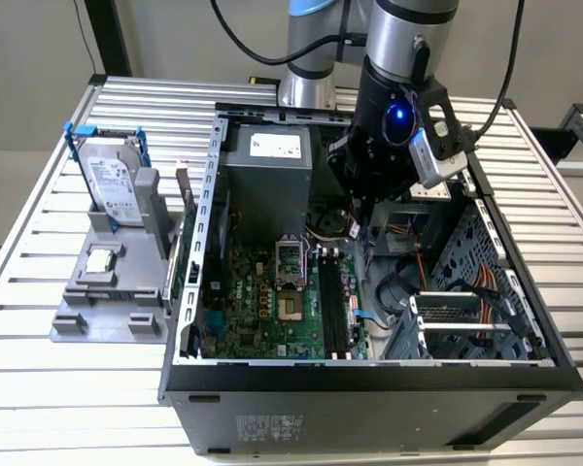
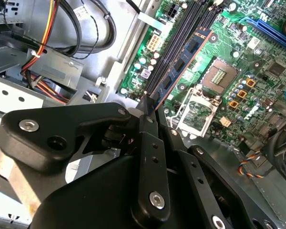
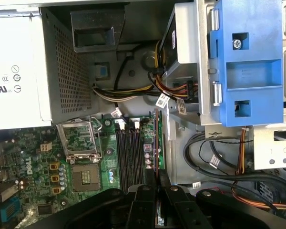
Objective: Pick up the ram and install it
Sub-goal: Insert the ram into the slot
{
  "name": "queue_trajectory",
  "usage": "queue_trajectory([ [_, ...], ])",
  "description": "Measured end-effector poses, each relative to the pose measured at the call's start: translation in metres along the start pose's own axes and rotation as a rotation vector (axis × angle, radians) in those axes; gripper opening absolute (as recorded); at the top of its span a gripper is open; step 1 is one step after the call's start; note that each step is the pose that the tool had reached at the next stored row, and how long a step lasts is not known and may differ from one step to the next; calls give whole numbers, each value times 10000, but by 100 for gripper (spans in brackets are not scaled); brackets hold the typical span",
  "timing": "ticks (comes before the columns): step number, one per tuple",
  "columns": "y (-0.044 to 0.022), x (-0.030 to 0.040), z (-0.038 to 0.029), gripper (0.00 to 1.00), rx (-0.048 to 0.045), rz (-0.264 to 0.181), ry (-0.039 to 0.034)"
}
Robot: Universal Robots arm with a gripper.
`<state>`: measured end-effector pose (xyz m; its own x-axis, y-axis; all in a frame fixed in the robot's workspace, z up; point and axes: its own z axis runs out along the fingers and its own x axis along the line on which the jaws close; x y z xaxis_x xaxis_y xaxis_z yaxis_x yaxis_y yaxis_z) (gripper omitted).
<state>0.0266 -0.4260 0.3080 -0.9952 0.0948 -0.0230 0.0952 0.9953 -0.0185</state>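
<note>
In both wrist views my black gripper [image 2: 150, 107] [image 3: 157, 183] is shut on one end of the ram [image 2: 186, 59]. The ram is a thin dark-blue stick with black chips, seen edge-on in the first wrist view [image 3: 156, 143]. It hangs above the motherboard [image 1: 262, 311], parallel to the long black memory slots [image 3: 131, 157] [image 2: 178, 36] and just beside them. In the exterior view the gripper [image 1: 356, 216] reaches down into the open computer case [image 1: 369, 388], above the far end of the slots [image 1: 332, 306]. I cannot tell whether the ram touches a slot.
A grey power supply [image 1: 267, 175] fills the case's far corner, and the open processor socket [image 1: 287, 282] lies beside the slots. Cables [image 3: 133, 93] and a blue drive bracket [image 3: 248, 62] crowd the gripper's side. Outside the case, a grey stand [image 1: 107, 291] holds a hard drive [image 1: 112, 184] and a processor chip [image 1: 101, 260].
</note>
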Motion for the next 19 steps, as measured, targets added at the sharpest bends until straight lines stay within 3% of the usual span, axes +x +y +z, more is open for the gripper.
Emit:
queue_trajectory([
  [19,-13,0,47,0,-7,-23,-4],
])
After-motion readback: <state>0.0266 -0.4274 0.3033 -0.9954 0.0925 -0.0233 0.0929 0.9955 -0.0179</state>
